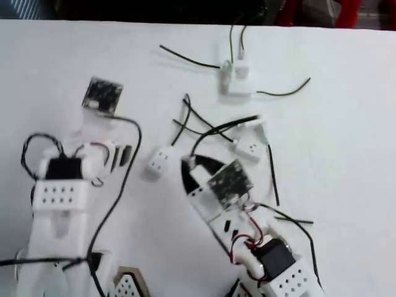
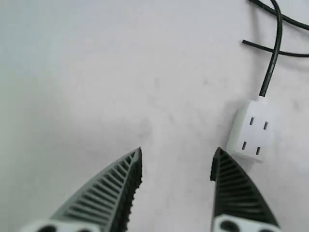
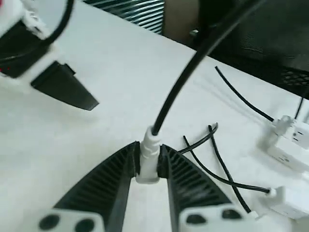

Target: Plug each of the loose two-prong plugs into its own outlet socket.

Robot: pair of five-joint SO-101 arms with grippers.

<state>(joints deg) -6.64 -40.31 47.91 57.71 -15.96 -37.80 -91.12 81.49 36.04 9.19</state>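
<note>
My right pincer [image 3: 148, 151] is clamped on one white plug [image 3: 147, 170], held just beside the near socket block [image 1: 162, 159]. My left pincer [image 2: 176, 166] stands wide and bare on that block's other side. I count three blocks: a middle block [image 1: 250, 147] lies beyond it, and the far block [image 1: 235, 83] possibly carries a plug already.

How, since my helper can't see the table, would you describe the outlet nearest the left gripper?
On the white table, look just off the tips of the open left gripper. A small white outlet lies there, one black cord leaving its end. It is the leftmost outlet on the table, and its slots are bare.
</note>
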